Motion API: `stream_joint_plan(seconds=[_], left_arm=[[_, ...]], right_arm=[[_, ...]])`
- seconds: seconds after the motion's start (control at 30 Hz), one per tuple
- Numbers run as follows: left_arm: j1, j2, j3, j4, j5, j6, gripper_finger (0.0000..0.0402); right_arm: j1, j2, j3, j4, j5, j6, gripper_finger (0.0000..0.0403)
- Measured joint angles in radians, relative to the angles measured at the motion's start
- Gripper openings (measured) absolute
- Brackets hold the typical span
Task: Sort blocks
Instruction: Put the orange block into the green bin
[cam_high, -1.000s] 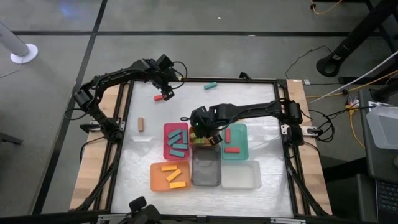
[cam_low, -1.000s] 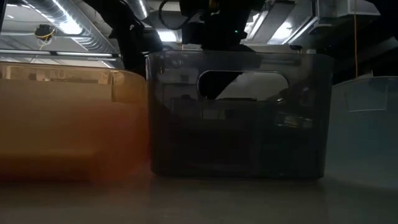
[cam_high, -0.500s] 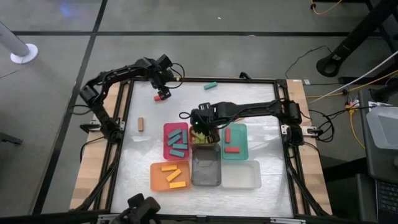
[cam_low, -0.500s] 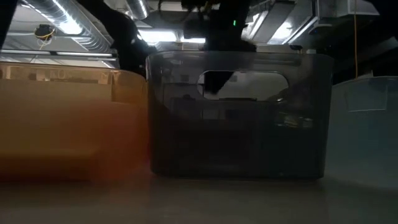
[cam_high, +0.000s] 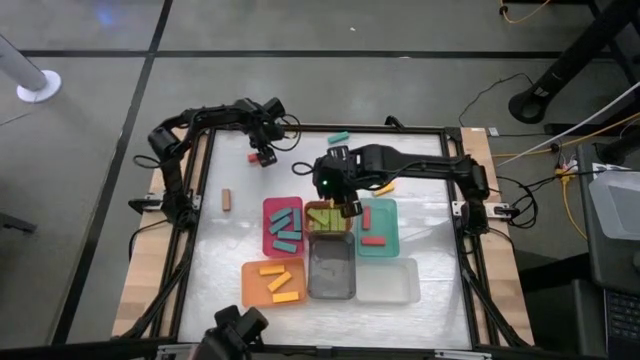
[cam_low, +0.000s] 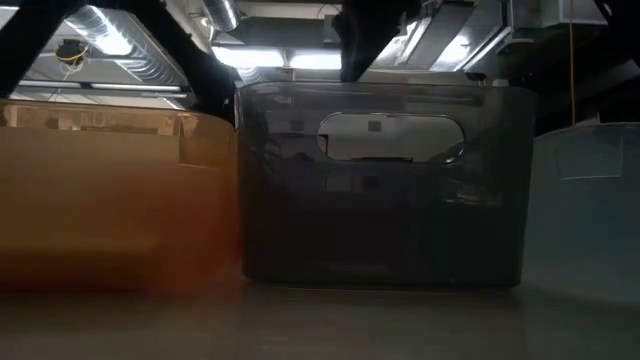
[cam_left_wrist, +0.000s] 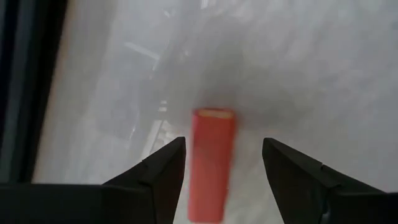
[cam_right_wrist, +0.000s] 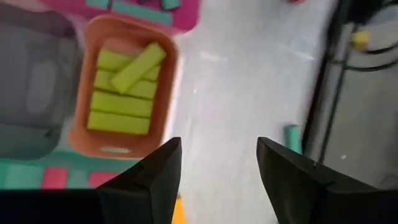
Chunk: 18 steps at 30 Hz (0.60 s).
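- A red block (cam_left_wrist: 211, 163) is seen lying flat on the table (cam_high: 250, 215) near the far left corner, framed between the spread fingers (cam_left_wrist: 158, 171) of the left gripper (cam_high: 263, 153), which hovers just above it without contact.
- Lime green blocks (cam_right_wrist: 124, 90) are found stacked in a small brown tray (cam_right_wrist: 168, 93) at the centre of the table; one lies tilted across the others.
- The right gripper (cam_high: 347, 205) is held above the far edge of that tray, fingers spread and nothing between them.
- Teal blocks (cam_high: 285, 226) are noted in the pink tray (cam_high: 268, 210), red blocks (cam_high: 372, 240) in the teal tray (cam_high: 390, 225), and orange blocks (cam_high: 275, 277) in the orange tray (cam_high: 250, 290).
- A grey tray (cam_high: 331, 275) and a clear tray (cam_high: 388, 282) stand in the near row.
- A teal block (cam_high: 338, 137) at the far edge and a brown block (cam_high: 228, 200) at the left side are recorded loose on the table, well apart.
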Motion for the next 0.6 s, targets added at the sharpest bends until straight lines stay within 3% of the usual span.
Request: stream_joint_plan(seconds=[0.33,0.5,0.6], left_arm=[[0.012,0.068,0.004,0.027,-0.022,-0.02,0.0184],[0.006,0.07,0.004,0.022,-0.018,-0.03,0.0125],[0.002,0.06,0.002,0.02,-0.015,-0.069,0.0082]], right_arm=[[-0.017,-0.011,0.095,-0.169,0.075,0.001,0.0206],[-0.091,-0.029,0.095,-0.244,0.061,0.015,0.0206],[-0.157,-0.04,0.095,-0.237,-0.002,0.015,0.0206]])
